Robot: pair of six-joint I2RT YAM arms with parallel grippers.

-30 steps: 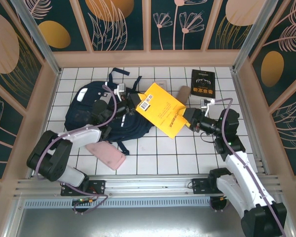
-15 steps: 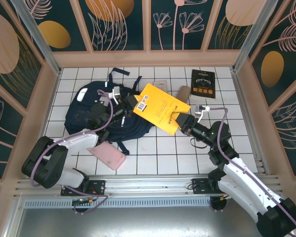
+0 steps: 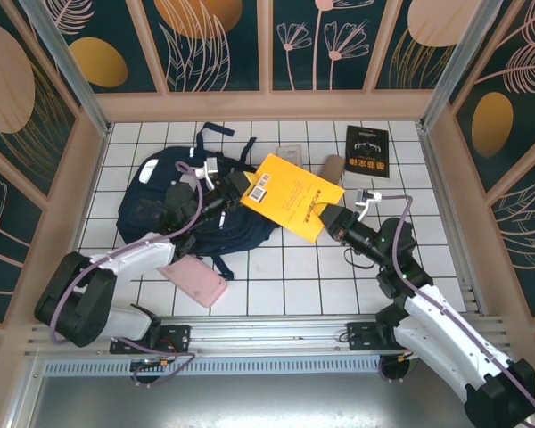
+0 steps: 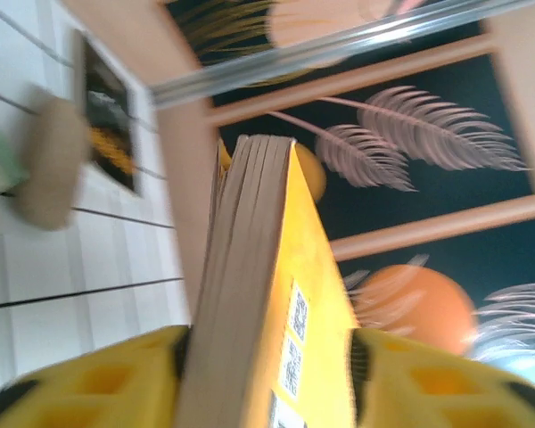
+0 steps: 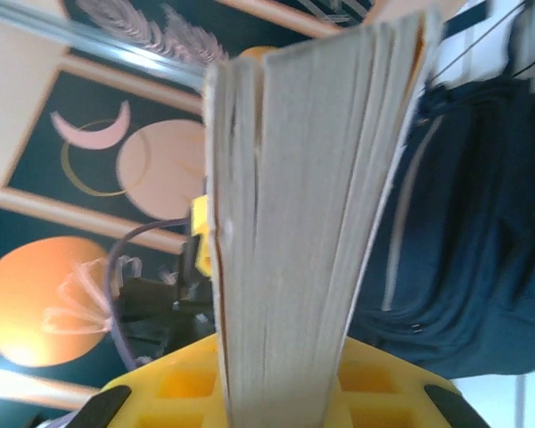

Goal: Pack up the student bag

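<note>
yellow book (image 3: 290, 196) held just beside student bag (image 3: 147, 209).

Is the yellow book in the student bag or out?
Out: the yellow book is held up outside the student bag, one corner in the right claw.

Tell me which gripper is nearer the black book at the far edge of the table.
Right. The right gripper sits just nearside and left of the black book; the left gripper is farther left, by the student bag.

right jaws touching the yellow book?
Touching. Right wrist view: the yellow book sits wedged between the right gripper jaws, no gap either side.
</note>
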